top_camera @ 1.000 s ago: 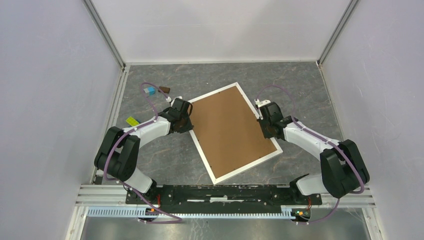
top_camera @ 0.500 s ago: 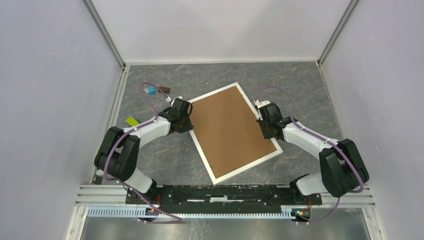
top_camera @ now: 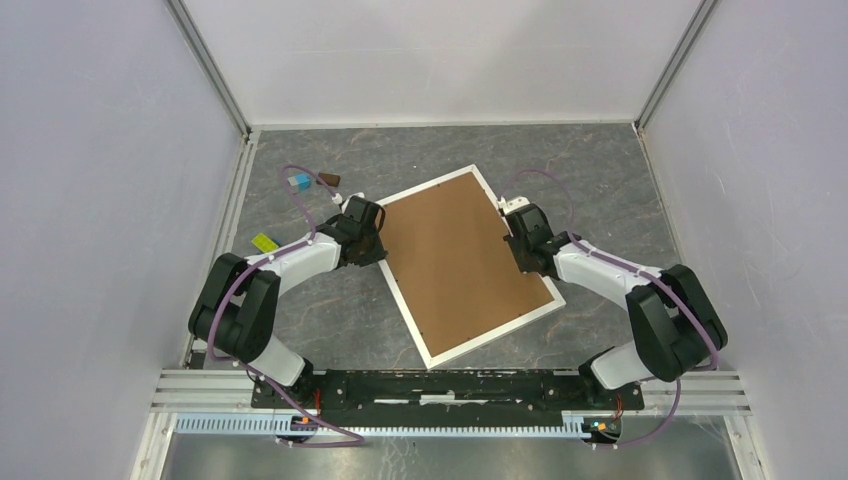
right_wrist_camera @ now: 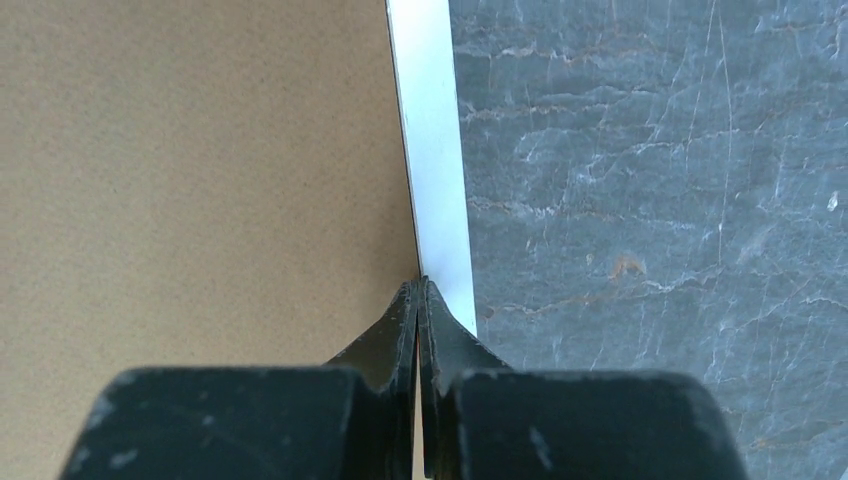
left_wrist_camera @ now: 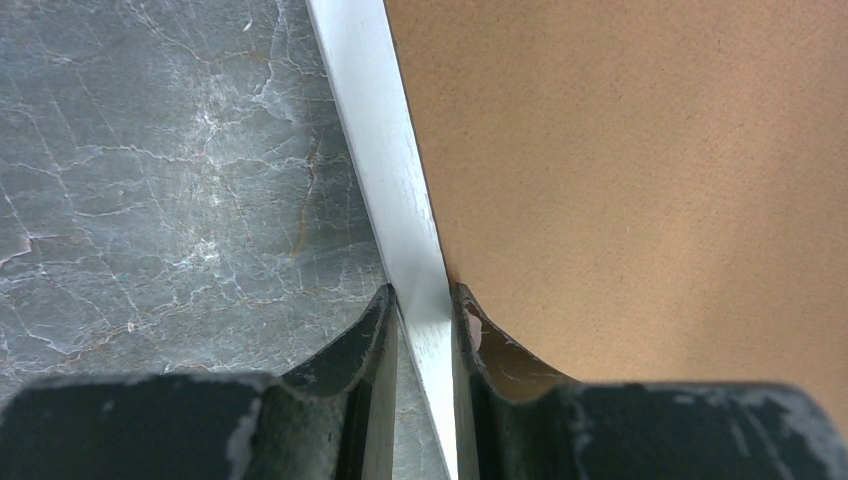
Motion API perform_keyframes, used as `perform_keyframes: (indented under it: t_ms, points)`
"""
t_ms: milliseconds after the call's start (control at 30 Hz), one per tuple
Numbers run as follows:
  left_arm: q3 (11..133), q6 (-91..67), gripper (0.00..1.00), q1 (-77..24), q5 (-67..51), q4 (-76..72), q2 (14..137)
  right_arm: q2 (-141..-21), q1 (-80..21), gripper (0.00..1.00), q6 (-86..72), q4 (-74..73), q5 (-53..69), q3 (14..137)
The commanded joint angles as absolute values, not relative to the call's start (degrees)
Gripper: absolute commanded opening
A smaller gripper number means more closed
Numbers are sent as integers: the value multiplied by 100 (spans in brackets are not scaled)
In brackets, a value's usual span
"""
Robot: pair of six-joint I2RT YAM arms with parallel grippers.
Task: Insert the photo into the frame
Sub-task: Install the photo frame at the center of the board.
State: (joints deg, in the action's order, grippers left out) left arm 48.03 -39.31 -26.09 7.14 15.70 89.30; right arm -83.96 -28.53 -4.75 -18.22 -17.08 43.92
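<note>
The white frame (top_camera: 495, 333) lies tilted on the grey table with the brown backing board (top_camera: 460, 260) filling it. The photo is hidden. My left gripper (top_camera: 378, 240) is at the frame's left edge. In the left wrist view its jaws (left_wrist_camera: 422, 295) are closed on the white frame rail (left_wrist_camera: 375, 130), one finger on the table side and one on the board (left_wrist_camera: 620, 180) side. My right gripper (top_camera: 512, 238) is at the frame's right edge. In the right wrist view it (right_wrist_camera: 420, 285) is shut, with its tips at the seam between the board (right_wrist_camera: 200, 170) and the rail (right_wrist_camera: 432, 150).
A blue block (top_camera: 298, 182), a small brown piece (top_camera: 328, 181) and a yellow-green piece (top_camera: 264, 242) lie at the back left of the table. White walls enclose the table on three sides.
My right gripper has slid a little farther away and to the left along the frame's right edge. The left gripper and the frame have not moved.
</note>
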Motion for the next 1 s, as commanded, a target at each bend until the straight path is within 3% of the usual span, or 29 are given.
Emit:
perform_keyframes:
  t_ms: [0,133,433,967]
  points:
    - [4676,-3696,2,-2622,629,1522,9163,-8966,-2942,2,-643,-2028,-1251,4145]
    - [4668,-3700,2,-2619,632,1529,9159,-8972,-2957,2,-718,-1964,-1060,4050]
    - [4686,-3693,2,-2624,623,1535,9174,-7818,-2473,3,-511,-2489,-1143,4784]
    - [4676,-3693,2,-2621,613,1518,9166,-8096,-2356,1,-414,-2408,-1189,4501]
